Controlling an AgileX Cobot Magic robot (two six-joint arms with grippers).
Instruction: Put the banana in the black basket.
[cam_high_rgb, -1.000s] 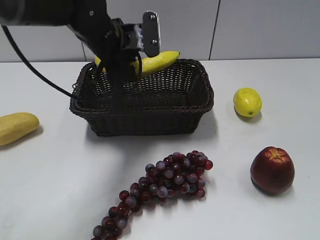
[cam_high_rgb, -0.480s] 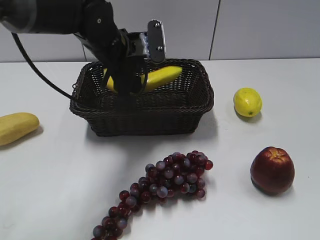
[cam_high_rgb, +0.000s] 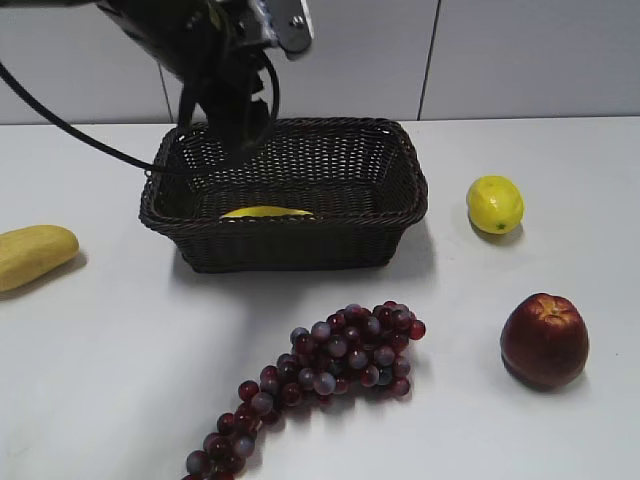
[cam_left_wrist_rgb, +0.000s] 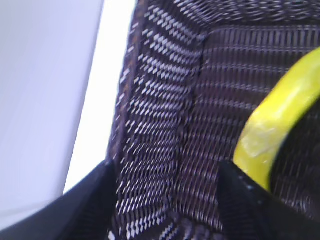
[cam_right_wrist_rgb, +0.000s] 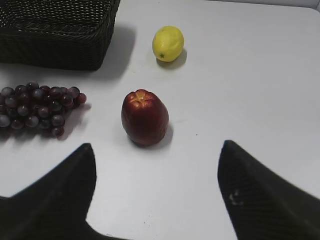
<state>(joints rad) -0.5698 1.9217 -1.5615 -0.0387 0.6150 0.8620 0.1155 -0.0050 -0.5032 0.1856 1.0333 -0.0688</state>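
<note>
Mostly hidden behind the black basket (cam_high_rgb: 300, 235) wall – the banana (cam_high_rgb: 266, 212); left end effector (cam_left_wrist_rgb: 165, 175) wide, empty.

The left gripper (cam_high_rgb: 250, 120) hangs over the black basket (cam_high_rgb: 400, 185), jaws spread, blocking entry at the back-left corner; the banana (cam_high_rgb: 266, 212) lies along the front wall, the floor behind it bare. Grapes (cam_high_rgb: 330, 370) crowd the counter (cam_high_rgb: 100, 380) before the basket; the apple (cam_high_rgb: 544, 340) and lemon (cam_high_rgb: 495, 204) stand right, with open lanes between.
</note>
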